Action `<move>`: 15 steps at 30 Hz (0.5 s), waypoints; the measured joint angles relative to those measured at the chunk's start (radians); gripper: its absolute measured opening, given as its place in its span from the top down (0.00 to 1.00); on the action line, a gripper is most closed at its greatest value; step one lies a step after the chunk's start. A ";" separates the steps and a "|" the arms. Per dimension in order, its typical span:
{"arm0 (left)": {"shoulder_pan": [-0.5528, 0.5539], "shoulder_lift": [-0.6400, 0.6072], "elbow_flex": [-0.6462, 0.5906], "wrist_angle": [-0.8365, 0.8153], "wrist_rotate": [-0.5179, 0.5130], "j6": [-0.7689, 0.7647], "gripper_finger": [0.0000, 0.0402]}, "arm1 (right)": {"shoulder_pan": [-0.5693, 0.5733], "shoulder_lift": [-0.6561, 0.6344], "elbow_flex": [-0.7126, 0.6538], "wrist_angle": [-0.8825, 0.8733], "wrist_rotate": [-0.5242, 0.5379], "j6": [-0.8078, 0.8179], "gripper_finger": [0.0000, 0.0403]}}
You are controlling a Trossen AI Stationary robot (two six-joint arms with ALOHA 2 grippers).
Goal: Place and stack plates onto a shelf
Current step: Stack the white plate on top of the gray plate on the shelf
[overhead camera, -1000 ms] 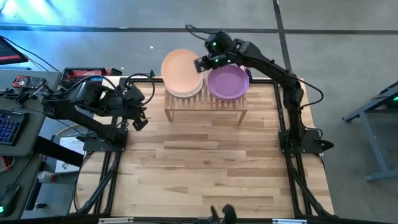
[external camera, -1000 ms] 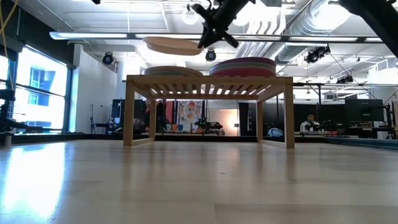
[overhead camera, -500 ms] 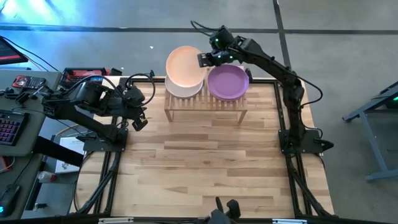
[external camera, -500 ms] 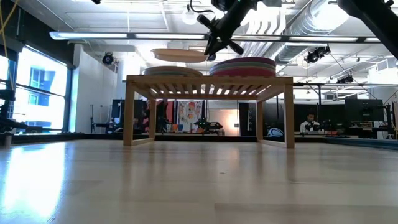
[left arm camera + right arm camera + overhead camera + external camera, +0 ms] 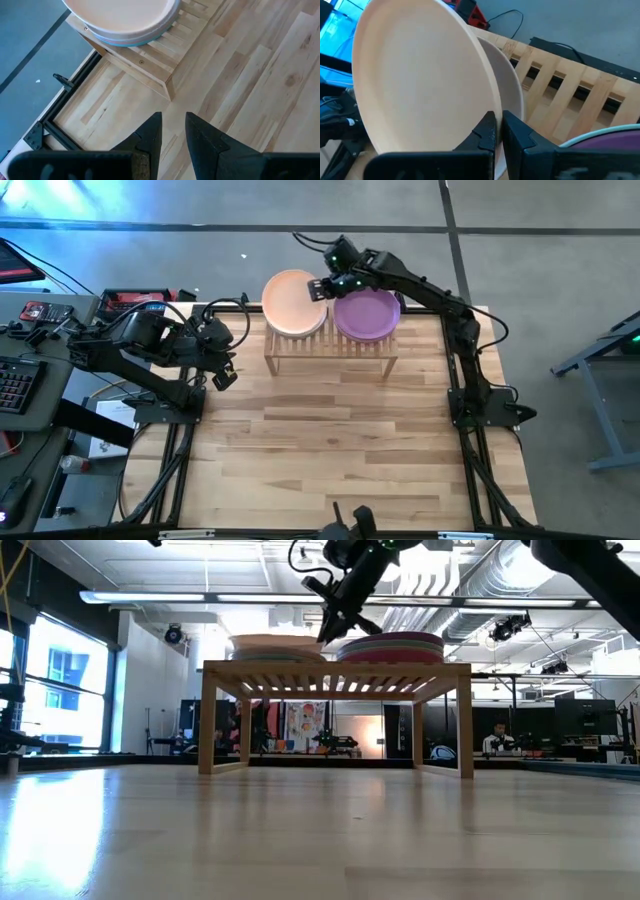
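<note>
Peach plate: you see the peach plate (image 5: 293,302) on top of the left stack on the shelf. It is round, shallow and matte, with a low smooth rim.
Shelf: the shelf (image 5: 330,348) is light bamboo with a slatted top and short legs. It stands at the far edge of the table.
Left stack: under the peach plate you can see a pale plate and a bluish-green plate edge (image 5: 131,42).
Purple plate: the purple plate (image 5: 367,313) tops the right stack on the shelf, just beside the peach plate. From the low view that stack shows thin bands of colour.
Right gripper: the right gripper (image 5: 322,287) is above the shelf, between the two stacks. Its fingers are pressed together on the rim of the peach plate.
Left gripper: the left gripper (image 5: 226,371) waits to the left of the shelf, above the table edge. Its fingers (image 5: 150,138) are a little apart and hold nothing.
Table: the table (image 5: 330,440) in front of the shelf is pale wood planks with a dark metal frame.
Room: behind the shelf you see a big room with windows, ceiling pipes and lamps. A person (image 5: 497,738) sits far off to the right of the shelf.
</note>
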 joint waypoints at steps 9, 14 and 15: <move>0.000 0.000 0.000 0.000 0.000 -0.001 0.81 | -0.001 0.003 0.000 0.006 0.000 0.000 1.00; 0.000 0.000 0.000 0.000 0.000 -0.003 0.81 | 0.004 0.010 0.000 0.004 0.001 -0.004 1.00; 0.000 0.000 0.000 0.000 0.000 -0.003 0.81 | 0.004 0.010 0.000 0.005 0.007 -0.008 1.00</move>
